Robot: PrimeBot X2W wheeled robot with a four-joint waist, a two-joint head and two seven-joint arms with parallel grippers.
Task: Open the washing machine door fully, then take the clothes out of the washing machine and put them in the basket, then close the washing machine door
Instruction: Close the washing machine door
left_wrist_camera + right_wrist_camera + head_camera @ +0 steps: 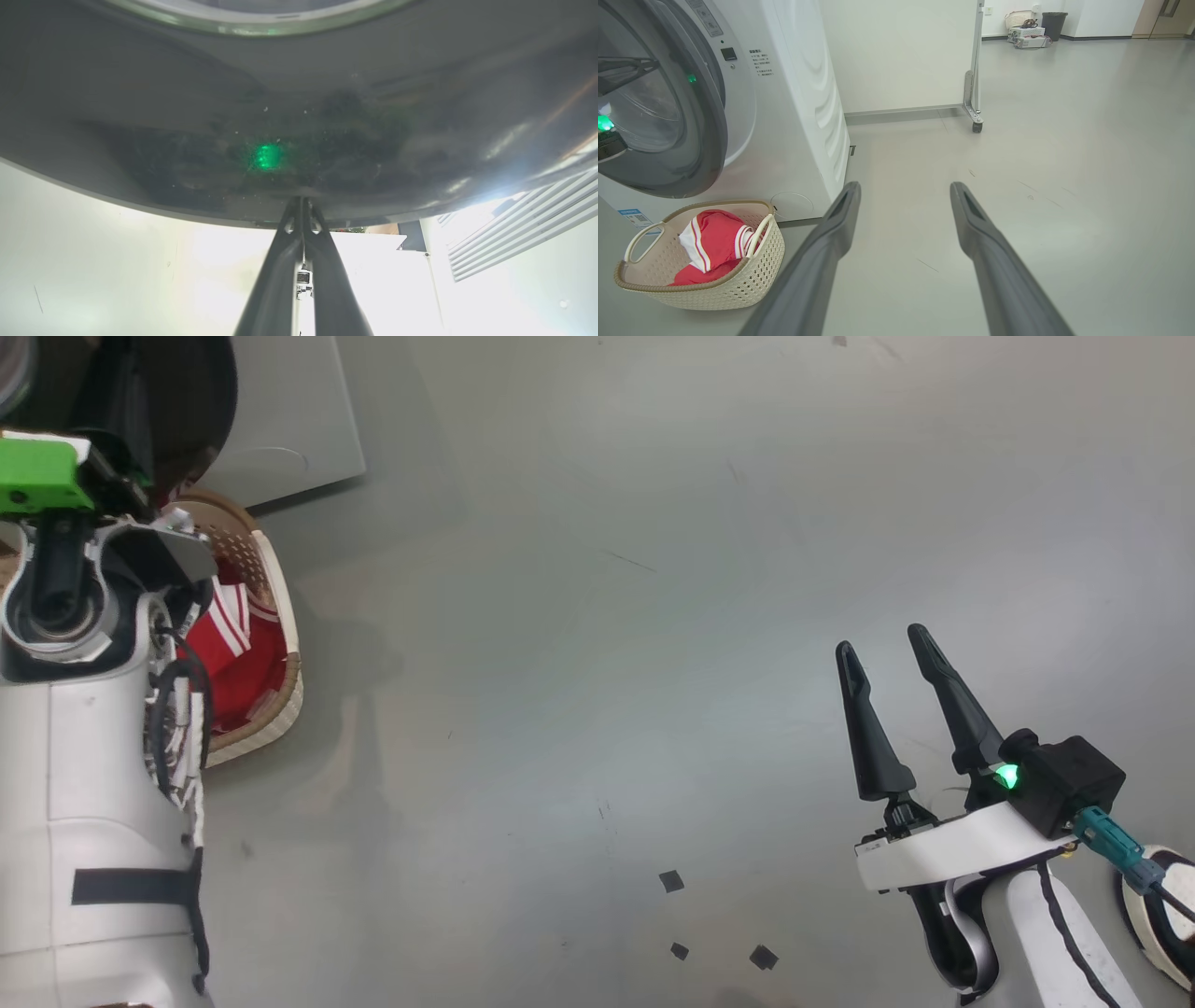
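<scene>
The left gripper (pixel 301 201), fingers clenched together, sets its tips against the glossy black rim of the washing machine door (pixel 355 116). The right gripper (pixel 882 649) hangs released over the floor (pixel 579 616), far right. The clothes (pixel 717 233) lie in the basket (pixel 756 284), just before the washing machine (pixel 803 121)

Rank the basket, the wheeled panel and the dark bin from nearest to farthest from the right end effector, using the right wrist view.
1. basket, lower left, on the floor.
2. wheeled panel, ahead, near centre.
3. dark bin, far wall, upper right.
</scene>
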